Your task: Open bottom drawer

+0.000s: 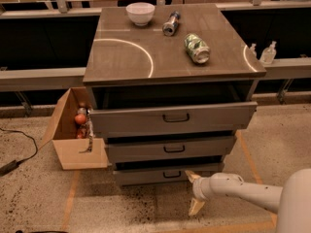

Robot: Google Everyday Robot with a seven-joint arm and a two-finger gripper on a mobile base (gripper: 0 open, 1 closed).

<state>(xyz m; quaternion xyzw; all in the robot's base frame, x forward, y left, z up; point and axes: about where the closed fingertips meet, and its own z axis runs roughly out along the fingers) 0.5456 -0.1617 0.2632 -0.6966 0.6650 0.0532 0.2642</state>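
The grey cabinet has three drawers, each pulled out a little. The bottom drawer (146, 175) is the lowest and shortest, with a small dark handle (171, 174) at its centre. My gripper (195, 191) is low at the front right of the cabinet, on a white arm coming in from the lower right. Its two cream fingers are spread apart: the upper fingertip (191, 175) is right beside the bottom drawer's front, just right of the handle, and the lower one (196, 207) points at the floor. It holds nothing.
An open cardboard box (73, 132) with items stands on the floor left of the cabinet. On the cabinet top are a white bowl (140, 13) and two lying cans. A cable (19, 154) lies on the floor at the left.
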